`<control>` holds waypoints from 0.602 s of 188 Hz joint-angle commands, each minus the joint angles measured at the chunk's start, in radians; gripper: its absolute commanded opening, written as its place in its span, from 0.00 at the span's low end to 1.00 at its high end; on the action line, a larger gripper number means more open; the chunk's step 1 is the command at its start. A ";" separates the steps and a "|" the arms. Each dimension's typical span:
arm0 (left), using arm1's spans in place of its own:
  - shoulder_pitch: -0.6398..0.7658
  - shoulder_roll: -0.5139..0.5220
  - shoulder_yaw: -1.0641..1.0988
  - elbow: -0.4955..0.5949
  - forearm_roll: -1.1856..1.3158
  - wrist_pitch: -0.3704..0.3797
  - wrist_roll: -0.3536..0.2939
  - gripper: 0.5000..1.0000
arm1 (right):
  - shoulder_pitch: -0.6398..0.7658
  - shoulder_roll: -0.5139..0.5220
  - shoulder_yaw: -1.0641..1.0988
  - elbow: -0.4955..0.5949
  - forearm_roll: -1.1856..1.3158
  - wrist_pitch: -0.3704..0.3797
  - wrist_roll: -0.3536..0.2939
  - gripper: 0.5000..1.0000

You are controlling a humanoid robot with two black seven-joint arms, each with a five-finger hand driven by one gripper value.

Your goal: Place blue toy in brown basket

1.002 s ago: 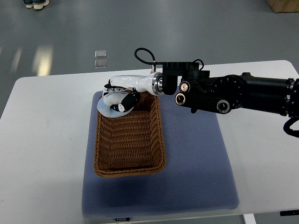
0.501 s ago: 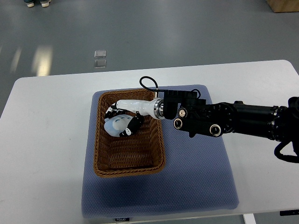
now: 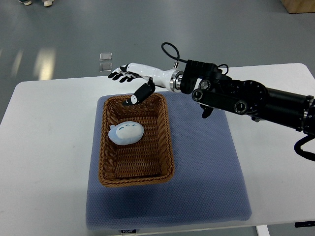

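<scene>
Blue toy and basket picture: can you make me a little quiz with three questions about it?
1. True or false: the blue toy lies inside the brown basket.
2. The right hand is: A) gripping the toy, B) open above the basket's far rim, C) flat on the table.
3. Fill in: the basket sits on a blue ____.

Key: 1 true; 2 B; 3 mat.

You see a white worktop (image 3: 49, 147) with rounded corners, and a blue-grey padded mat (image 3: 206, 172) covering its middle down to the near edge. Beyond the far edge lies grey floor (image 3: 221, 24), with a small clear object (image 3: 105, 62) on it.
</scene>
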 commanded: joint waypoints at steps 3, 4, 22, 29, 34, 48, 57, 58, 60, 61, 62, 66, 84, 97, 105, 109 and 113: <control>0.000 0.000 0.000 -0.001 0.000 0.000 0.000 1.00 | -0.104 -0.043 0.192 0.000 0.079 0.001 0.014 0.80; 0.000 0.000 0.000 -0.001 0.000 0.000 0.000 1.00 | -0.118 -0.046 0.214 0.000 0.085 0.001 0.017 0.80; 0.000 0.000 0.000 -0.001 0.000 0.000 0.000 1.00 | -0.218 -0.050 0.397 -0.001 0.125 0.003 0.040 0.80; 0.000 0.000 0.000 -0.001 0.000 0.000 0.000 1.00 | -0.268 -0.043 0.480 -0.004 0.143 0.003 0.054 0.80; 0.000 0.000 0.000 -0.001 0.000 0.000 0.000 1.00 | -0.293 -0.043 0.520 -0.004 0.156 0.003 0.060 0.80; 0.000 0.000 0.000 -0.001 0.000 0.000 0.000 1.00 | -0.373 -0.039 0.647 -0.007 0.214 0.003 0.080 0.82; 0.000 0.000 0.000 -0.001 0.000 0.000 0.000 1.00 | -0.420 -0.036 0.696 -0.010 0.258 0.003 0.095 0.82; 0.000 0.000 0.000 -0.001 0.000 0.000 0.000 1.00 | -0.420 -0.036 0.696 -0.010 0.258 0.003 0.095 0.82; 0.000 0.000 0.000 -0.001 0.000 0.000 0.000 1.00 | -0.426 -0.033 0.704 -0.010 0.266 0.003 0.097 0.82; 0.000 0.000 0.000 -0.001 0.000 0.000 0.000 1.00 | -0.435 -0.031 0.710 -0.012 0.274 0.003 0.100 0.82; 0.000 0.000 0.000 -0.001 0.000 0.000 0.000 1.00 | -0.435 -0.031 0.710 -0.012 0.274 0.003 0.100 0.82; 0.000 0.000 0.000 -0.001 0.000 0.000 0.000 1.00 | -0.451 -0.027 0.722 -0.013 0.288 0.003 0.103 0.82; 0.000 0.000 0.001 -0.001 0.000 0.000 0.000 1.00 | -0.492 -0.016 0.741 -0.035 0.349 0.003 0.112 0.82; 0.000 0.000 0.001 -0.001 0.000 0.000 0.000 1.00 | -0.504 -0.016 0.739 -0.049 0.396 0.004 0.112 0.82; 0.000 0.000 0.001 0.001 0.000 0.000 0.000 1.00 | -0.514 -0.016 0.739 -0.050 0.418 0.006 0.112 0.82; 0.000 0.000 0.001 -0.001 0.000 0.000 0.000 1.00 | -0.518 -0.016 0.739 -0.050 0.427 0.006 0.112 0.82; 0.000 0.000 0.001 -0.001 0.000 0.000 0.000 1.00 | -0.521 -0.016 0.739 -0.050 0.433 0.006 0.112 0.82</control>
